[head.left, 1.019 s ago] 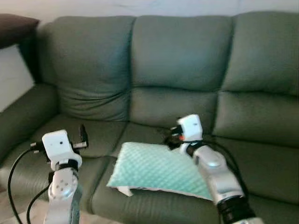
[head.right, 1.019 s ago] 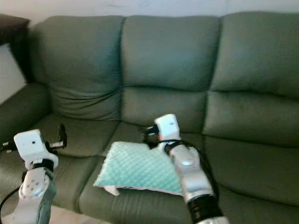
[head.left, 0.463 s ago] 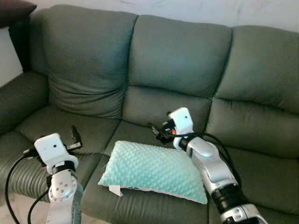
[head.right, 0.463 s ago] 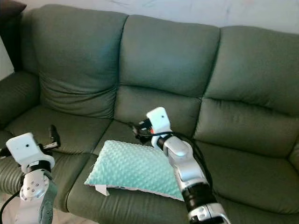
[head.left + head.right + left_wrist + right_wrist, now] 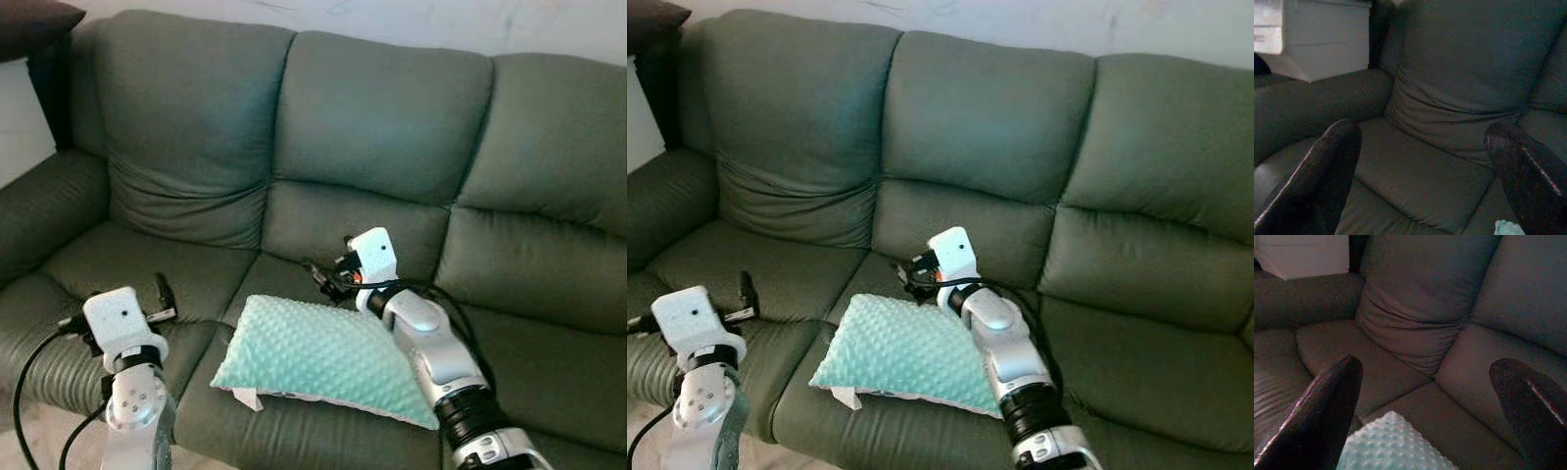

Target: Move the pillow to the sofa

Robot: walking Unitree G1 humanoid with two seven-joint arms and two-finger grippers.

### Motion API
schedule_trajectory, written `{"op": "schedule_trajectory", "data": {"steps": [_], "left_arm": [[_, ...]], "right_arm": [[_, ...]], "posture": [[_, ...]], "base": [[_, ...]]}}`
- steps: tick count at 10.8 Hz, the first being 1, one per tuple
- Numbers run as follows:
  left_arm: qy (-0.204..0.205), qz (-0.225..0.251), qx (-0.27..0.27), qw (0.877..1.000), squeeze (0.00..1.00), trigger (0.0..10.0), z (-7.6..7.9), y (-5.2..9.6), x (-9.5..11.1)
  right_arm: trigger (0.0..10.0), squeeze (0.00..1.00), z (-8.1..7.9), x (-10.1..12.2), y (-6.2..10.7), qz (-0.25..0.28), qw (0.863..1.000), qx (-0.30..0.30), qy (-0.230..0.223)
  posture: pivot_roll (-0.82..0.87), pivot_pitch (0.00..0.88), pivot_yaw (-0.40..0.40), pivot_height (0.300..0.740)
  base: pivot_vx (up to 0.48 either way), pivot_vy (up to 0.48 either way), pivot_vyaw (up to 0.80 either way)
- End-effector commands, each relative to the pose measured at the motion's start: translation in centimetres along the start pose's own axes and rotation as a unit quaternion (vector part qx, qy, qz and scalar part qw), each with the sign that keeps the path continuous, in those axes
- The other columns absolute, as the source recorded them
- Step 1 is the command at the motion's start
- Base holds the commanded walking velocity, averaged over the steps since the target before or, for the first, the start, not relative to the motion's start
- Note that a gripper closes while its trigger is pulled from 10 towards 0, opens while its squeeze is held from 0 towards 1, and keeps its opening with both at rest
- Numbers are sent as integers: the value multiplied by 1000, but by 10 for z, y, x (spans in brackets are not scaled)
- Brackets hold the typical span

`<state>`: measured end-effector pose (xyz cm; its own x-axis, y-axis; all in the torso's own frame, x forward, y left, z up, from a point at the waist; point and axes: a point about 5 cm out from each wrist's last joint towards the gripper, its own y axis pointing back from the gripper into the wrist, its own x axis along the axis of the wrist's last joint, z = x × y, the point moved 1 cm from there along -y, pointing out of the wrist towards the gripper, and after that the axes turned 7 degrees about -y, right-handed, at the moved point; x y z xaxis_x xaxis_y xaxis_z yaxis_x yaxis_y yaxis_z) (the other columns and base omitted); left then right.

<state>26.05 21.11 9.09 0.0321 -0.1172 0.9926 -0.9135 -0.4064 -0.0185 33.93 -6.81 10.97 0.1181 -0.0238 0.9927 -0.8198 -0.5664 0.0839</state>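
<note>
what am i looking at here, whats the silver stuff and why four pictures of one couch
The silver parts are the two arms of a humanoid robot. Two pictures come from cameras in its head, looking down at a green sofa. The other two come from cameras on its wrists, looking out between each gripper's two black fingers.

A mint-green bumpy pillow lies on the sofa's middle seat. The right gripper sits just past the pillow's far edge, open and holding nothing. The left gripper hovers above the left seat, also open and empty.
</note>
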Motion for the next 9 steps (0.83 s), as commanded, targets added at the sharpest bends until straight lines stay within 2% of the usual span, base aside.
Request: {"op": "schedule_trajectory", "data": {"steps": [1, 7, 9], "left_arm": [[-4, 10, -4, 1000, 0, 10000, 0, -3, 7], [8, -1, -20, 1000, 0, 10000, 4, -1, 6], [6, -3, -27, 1000, 0, 10000, 6, 0, 6]], "right_arm": [[10000, 0, 4, 4, 0, 7, 1000, -9, -3], [10000, 0, 5, 2, 0, 7, 1000, -16, 1], [10000, 0, 3, 1, 0, 6, 1000, -15, 11]], "posture": [[-163, 0, 7, 740], [-168, 0, 19, 740], [-170, 0, 25, 740]], "base": [[0, 0, 0], [0, 0, 0], [0, 0, 800]]}}
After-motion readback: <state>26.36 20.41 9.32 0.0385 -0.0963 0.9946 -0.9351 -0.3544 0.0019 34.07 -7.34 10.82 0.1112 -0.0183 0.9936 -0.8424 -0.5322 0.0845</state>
